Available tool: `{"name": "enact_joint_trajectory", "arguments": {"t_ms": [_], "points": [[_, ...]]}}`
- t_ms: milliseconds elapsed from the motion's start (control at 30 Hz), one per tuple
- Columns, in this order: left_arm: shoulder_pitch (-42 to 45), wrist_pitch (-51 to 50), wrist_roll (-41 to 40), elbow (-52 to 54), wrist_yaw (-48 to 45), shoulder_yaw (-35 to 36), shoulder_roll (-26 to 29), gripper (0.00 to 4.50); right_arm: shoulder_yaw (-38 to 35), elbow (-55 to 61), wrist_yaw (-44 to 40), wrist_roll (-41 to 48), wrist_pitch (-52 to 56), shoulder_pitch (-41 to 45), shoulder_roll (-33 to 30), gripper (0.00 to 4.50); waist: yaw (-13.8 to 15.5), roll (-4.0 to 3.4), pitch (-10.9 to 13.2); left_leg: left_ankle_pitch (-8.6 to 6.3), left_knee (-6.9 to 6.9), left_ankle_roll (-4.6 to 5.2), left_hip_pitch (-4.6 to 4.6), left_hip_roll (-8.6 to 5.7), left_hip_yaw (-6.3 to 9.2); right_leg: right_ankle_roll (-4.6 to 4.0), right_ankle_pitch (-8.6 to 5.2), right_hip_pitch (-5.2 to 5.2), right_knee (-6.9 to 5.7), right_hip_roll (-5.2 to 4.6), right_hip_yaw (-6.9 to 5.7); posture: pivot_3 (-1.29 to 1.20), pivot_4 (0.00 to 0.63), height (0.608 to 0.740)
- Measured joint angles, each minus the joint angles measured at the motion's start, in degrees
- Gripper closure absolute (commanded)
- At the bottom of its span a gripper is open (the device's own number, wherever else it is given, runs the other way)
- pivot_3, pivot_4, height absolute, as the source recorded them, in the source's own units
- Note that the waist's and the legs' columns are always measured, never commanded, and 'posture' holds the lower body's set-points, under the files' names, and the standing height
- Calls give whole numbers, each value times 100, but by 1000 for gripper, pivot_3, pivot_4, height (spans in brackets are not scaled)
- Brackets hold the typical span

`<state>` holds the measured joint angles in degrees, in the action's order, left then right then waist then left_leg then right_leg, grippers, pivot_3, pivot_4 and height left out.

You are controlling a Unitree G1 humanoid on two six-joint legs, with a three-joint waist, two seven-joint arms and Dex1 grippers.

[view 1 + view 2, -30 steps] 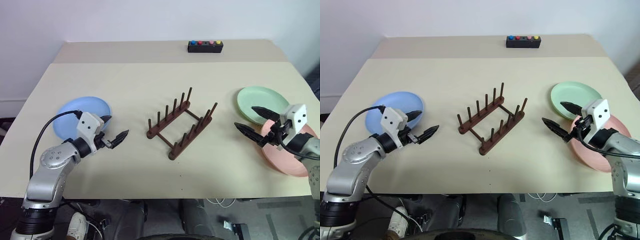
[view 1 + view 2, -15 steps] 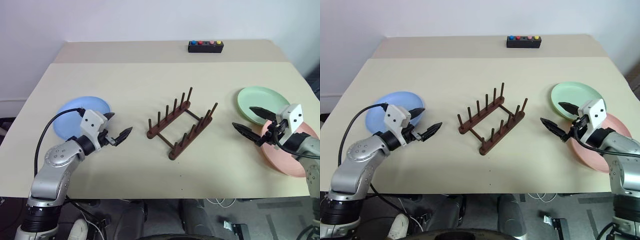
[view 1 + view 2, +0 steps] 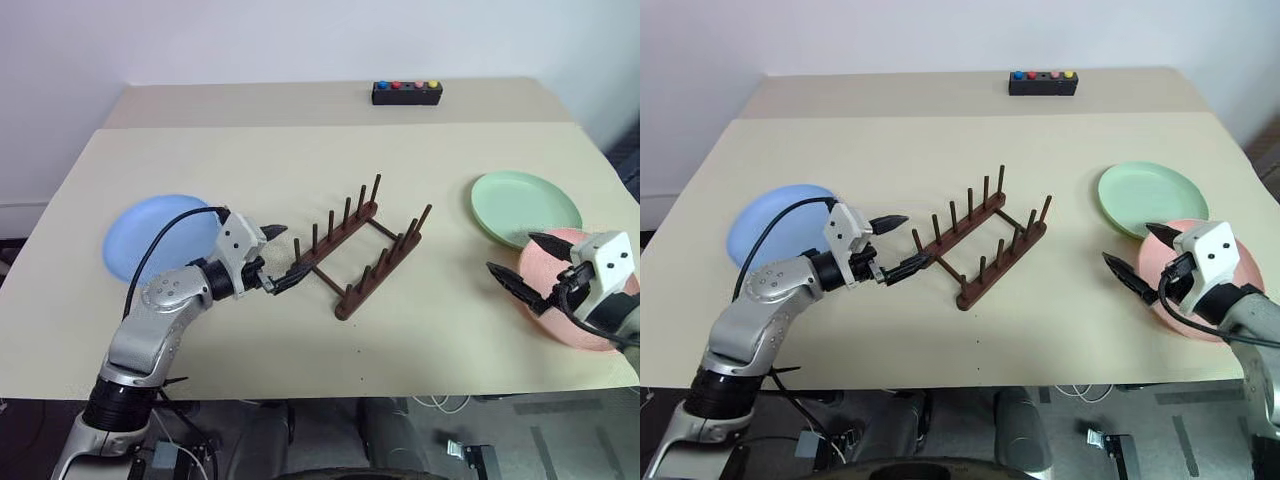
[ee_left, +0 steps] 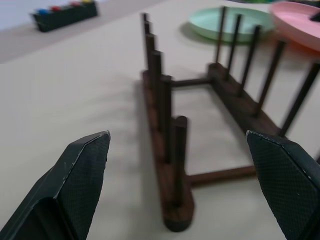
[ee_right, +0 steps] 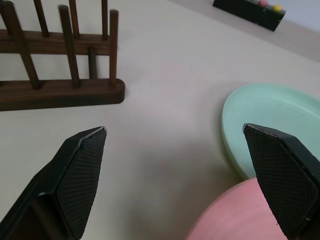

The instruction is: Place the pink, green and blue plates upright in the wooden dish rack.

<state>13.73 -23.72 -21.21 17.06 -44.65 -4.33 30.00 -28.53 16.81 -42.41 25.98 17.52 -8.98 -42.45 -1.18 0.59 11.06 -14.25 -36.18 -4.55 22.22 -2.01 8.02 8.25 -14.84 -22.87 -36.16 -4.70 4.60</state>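
Observation:
The wooden dish rack (image 3: 356, 250) stands empty and slanted at mid-table. The blue plate (image 3: 150, 238) lies flat on the left. On the right lie the green plate (image 3: 526, 205) and, nearer, the pink plate (image 3: 580, 312), its rim over the green one's edge. My left gripper (image 3: 288, 252) is open and empty, with its tips at the rack's near left end. The left wrist view looks along the rack (image 4: 170, 150) between the fingers. My right gripper (image 3: 524, 262) is open and empty, hovering at the pink plate's left rim. The right wrist view shows the green plate (image 5: 270, 120) and pink plate (image 5: 235, 215).
A small black box with coloured buttons (image 3: 406, 92) sits at the table's far edge. Bare tabletop (image 3: 300, 160) lies between the rack and the plates on both sides. The table's front edge runs just below both arms.
My left gripper swung right, from beside the blue plate to the rack's near end. My right gripper drew back to the right, over the pink plate's rim. Both stayed open.

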Motion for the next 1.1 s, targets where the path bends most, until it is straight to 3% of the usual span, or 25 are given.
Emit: {"name": "enact_joint_trajectory", "arguments": {"t_ms": [267,400,533,800,1100], "points": [[-384,-231,-66,116,-542,-206,543,0,-12,564,167,64,165,-215,137,36,17,0,0,0,-3,0,0,1,0,-7,-4,3,2,0,0,0,150,740],[-626,-281,137,399,-634,-677,709,0,146,550,154,89,211,-71,147,36,25,0,0,0,-2,1,1,1,0,-16,-9,3,2,-1,0,0,150,740],[-561,-461,257,438,-588,-1046,540,0,368,674,-55,250,380,-139,120,36,57,1,1,0,-5,1,1,0,2,-18,-11,7,3,-1,-1,0,150,740],[-20,-460,720,-65,-409,-1667,-115,0,545,1597,-757,838,1118,-1234,-188,36,49,0,-1,-1,-5,1,-1,0,3,-1,-4,9,2,0,-2,0,150,740],[319,-147,1245,-698,16,-1965,-812,0,579,1866,-570,837,1196,-1317,-131,36,126,4,-6,-1,-21,2,-13,-2,4,-15,-14,34,11,-1,-2,0,150,740]]}}
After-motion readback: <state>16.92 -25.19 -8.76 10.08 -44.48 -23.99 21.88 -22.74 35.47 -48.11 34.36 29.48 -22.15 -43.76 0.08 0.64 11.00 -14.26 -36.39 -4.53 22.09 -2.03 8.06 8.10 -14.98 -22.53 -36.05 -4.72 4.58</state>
